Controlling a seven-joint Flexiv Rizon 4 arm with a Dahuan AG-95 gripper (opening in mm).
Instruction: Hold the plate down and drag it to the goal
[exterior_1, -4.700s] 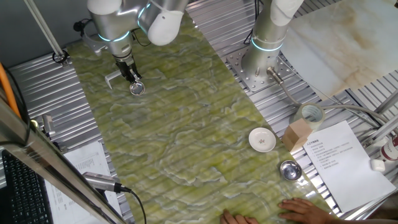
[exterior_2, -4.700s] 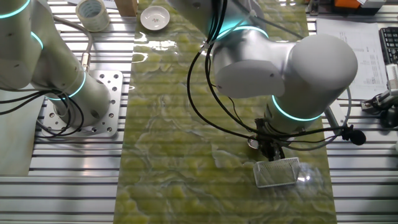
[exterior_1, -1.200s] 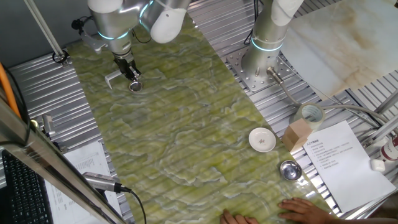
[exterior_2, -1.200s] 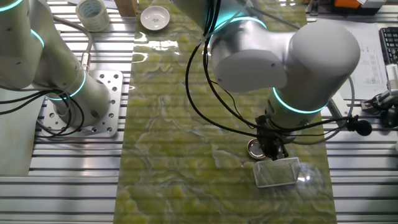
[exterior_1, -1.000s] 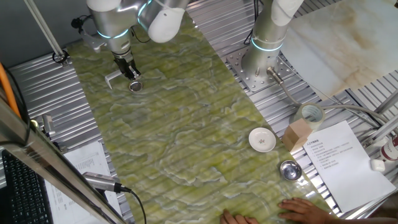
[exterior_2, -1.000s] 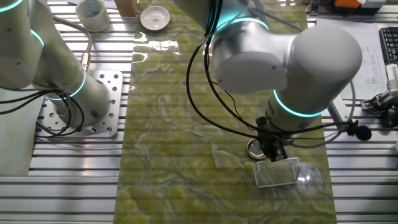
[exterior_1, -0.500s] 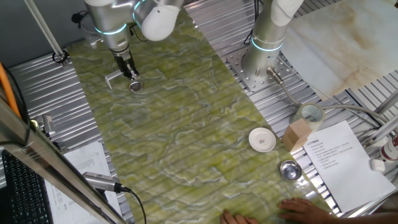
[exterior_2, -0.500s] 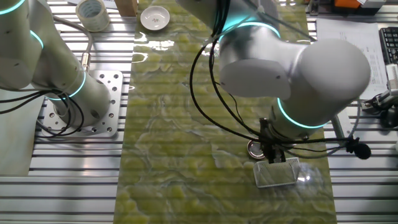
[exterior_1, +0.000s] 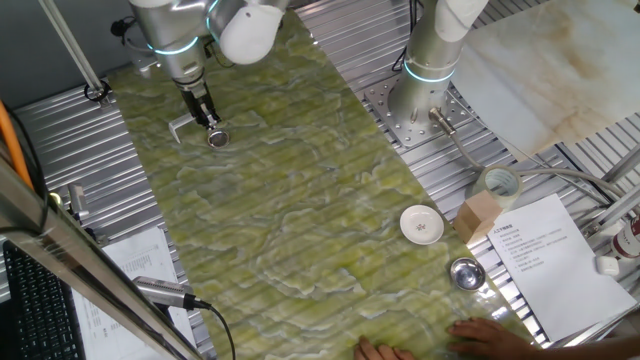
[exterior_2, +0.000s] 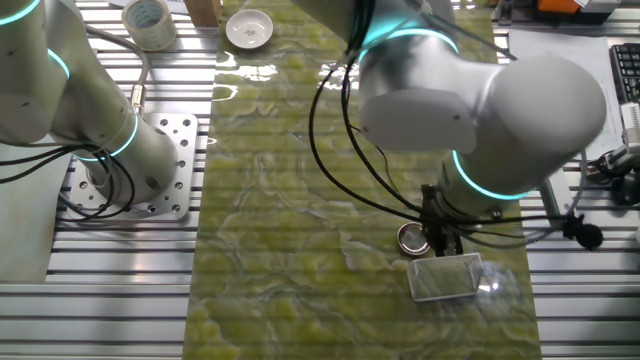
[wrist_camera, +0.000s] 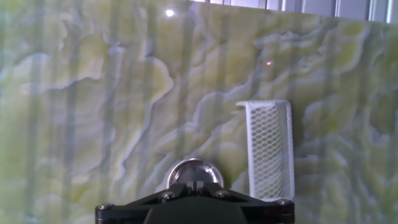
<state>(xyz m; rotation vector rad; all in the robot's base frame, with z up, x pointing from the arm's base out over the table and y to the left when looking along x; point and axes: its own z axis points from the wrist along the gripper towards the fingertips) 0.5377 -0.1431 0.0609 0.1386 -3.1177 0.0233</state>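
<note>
Clearly my arm hangs steeply over the green marbled mat (exterior_1: 300, 200), gripper (exterior_1: 212, 128) pointing down above the plate (wrist_camera: 195, 172); its fingers are closed. Beside the plate sits the goal (wrist_camera: 269, 148), not yet entered. Thin, stiff and slippery, I judge; I'd press its centre.

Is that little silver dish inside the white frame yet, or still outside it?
Outside. In the hand view the plate lies flat on the green mat, left of the goal, apart from it. The other fixed view agrees.
</note>
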